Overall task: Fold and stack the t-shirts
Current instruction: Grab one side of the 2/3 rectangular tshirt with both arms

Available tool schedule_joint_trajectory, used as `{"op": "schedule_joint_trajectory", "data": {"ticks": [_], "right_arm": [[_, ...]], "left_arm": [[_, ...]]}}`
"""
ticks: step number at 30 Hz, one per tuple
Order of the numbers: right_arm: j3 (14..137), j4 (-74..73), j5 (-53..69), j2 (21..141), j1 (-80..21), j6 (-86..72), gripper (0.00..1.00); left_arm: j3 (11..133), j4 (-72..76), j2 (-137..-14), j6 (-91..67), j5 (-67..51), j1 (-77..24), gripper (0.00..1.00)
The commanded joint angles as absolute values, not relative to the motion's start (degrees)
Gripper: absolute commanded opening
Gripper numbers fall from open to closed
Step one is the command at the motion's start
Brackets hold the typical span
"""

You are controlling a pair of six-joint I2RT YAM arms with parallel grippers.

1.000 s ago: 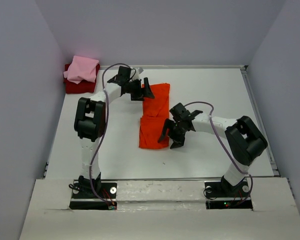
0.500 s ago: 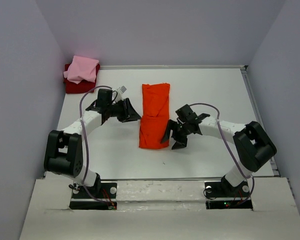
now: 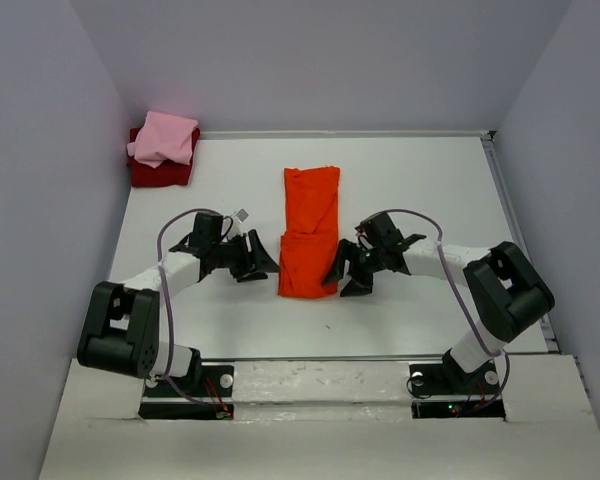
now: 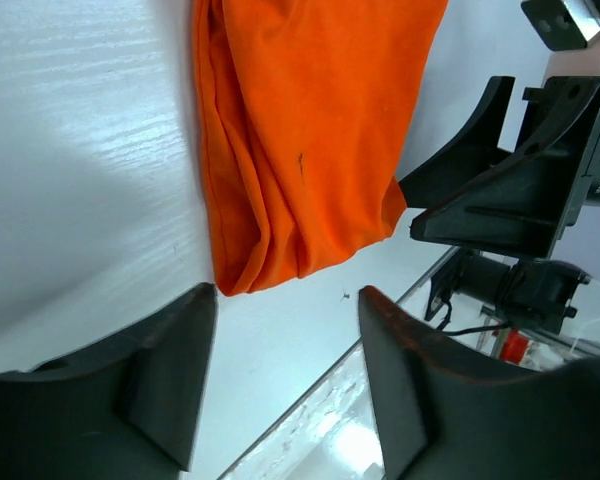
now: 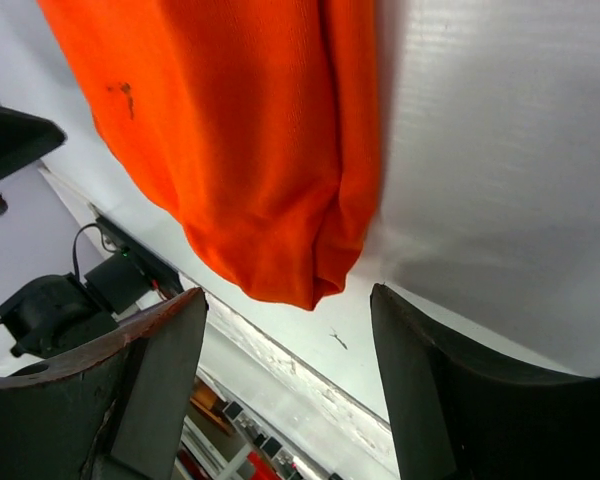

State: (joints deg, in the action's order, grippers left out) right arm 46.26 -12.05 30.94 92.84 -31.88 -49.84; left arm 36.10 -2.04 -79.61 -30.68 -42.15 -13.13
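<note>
Your left tool (image 3: 254, 260) has swung from the far end of the orange-red t-shirt (image 3: 308, 225) to its near end, opposite the right tool (image 3: 346, 276). Both are empty with jaws apart, flanking the narrow strip on the worktop (image 3: 430, 190). You look set to lift that near edge for the next fold

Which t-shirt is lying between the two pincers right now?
The orange-red t-shirt, a long central strip; the pink one sits atop the dark red one in the far-left corner.

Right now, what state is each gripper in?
Left gripper: open, holding nothing, beside the orange shirt.
Right gripper: open, holding nothing, on the shirt's other side.
</note>
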Motion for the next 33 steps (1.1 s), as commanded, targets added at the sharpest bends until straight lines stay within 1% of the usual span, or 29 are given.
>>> {"op": "schedule_joint_trajectory", "data": {"ticks": [1, 2, 5, 12, 13, 16, 18, 20, 21, 24, 26, 33], "right_arm": [[46.14, -7.03, 33.4, 93.78, -30.59, -47.9, 0.72], [46.4, -6.94, 33.92, 94.13, -30.06, -47.81, 0.72], [46.84, -6.33, 34.36, 95.27, -30.06, -47.81, 0.7], [47.02, -4.84, 35.24, 96.94, -30.06, -48.69, 0.69], [46.93, -4.57, 35.33, 96.94, -30.06, -48.87, 0.69], [46.32, -3.52, 35.86, 97.47, -30.06, -49.65, 0.68], [45.71, -2.99, 35.86, 97.38, -30.06, -49.92, 0.68], [45.53, -3.08, 35.6, 97.21, -30.06, -50.01, 0.68], [45.61, -3.08, 35.6, 97.12, -30.06, -49.92, 0.68], [45.88, -3.08, 35.68, 97.21, -30.06, -50.01, 0.68], [46.49, -3.51, 35.42, 97.21, -30.06, -49.92, 0.68], [46.32, -3.6, 35.33, 96.86, -30.06, -49.66, 0.68]], "left_arm": [[33.4, -0.62, -75.59, -30.59, -41.49, -13.8, 0.73], [32.96, -0.44, -74.37, -30.67, -41.22, -13.8, 0.77], [30.68, 1.49, -73.04, -32.34, -41.66, -14.15, 0.8], [27.95, 2.99, -73.21, -35.59, -41.05, -17.4, 0.79], [27.78, 3.6, -73.3, -36.03, -40.52, -18.19, 0.78], [26.64, 6.49, -74.0, -38.14, -39.9, -19.42, 0.71], [25.15, 9.56, -75.05, -40.33, -39.9, -20.39, 0.65], [24.18, 11.33, -75.76, -41.48, -39.73, -20.83, 0.6], [23.82, 12.21, -75.85, -42.09, -39.55, -21.09, 0.6], [22.68, 14.94, -77.07, -43.59, -39.2, -21.53, 0.62], [24.59, 14.33, -80.75, -43.16, -37.02, -23.89, 0.65], [26.01, 11.95, -78.75, -43.59, -29.01, -24.17, 0.67]]}}
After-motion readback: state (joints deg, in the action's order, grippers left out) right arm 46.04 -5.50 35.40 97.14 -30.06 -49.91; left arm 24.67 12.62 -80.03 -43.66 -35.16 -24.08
